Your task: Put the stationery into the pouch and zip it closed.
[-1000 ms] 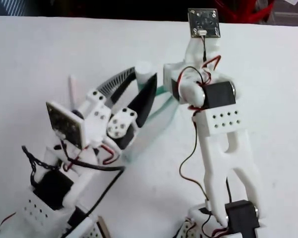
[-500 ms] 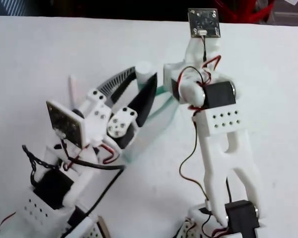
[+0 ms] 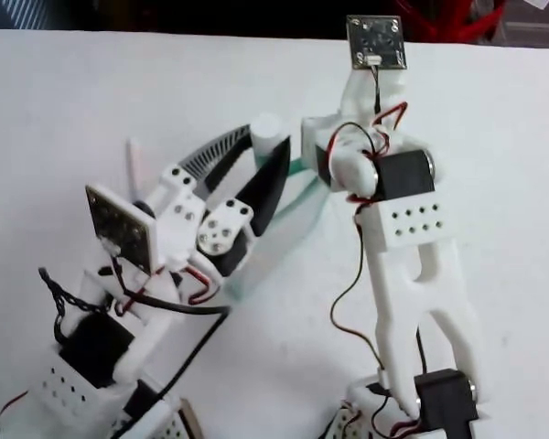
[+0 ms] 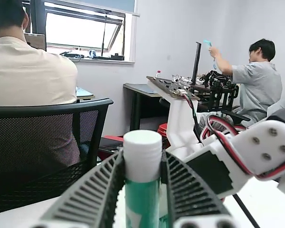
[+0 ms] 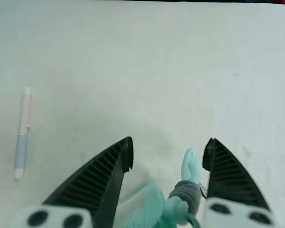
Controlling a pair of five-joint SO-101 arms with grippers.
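Observation:
A glue stick (image 4: 141,190) with a white cap and green body stands upright in my left gripper (image 4: 141,156), which is shut on it. From above, the glue stick (image 3: 265,126) is held over the mint pouch (image 3: 304,183), most of which is hidden under both arms. My right gripper (image 5: 168,145) hangs open just above the table, with the pouch's edge (image 5: 154,204) and its grey zipper pull (image 5: 186,192) between the jaws, close to one finger (image 5: 223,171). A pink and blue pen (image 5: 23,133) lies flat on the table, apart from the pouch.
The pen (image 3: 134,163) lies beside the left arm's wrist on the white table (image 3: 64,101). The right arm's white body (image 3: 412,247) covers the table's near right part. Bare table stretches to the far left and far right.

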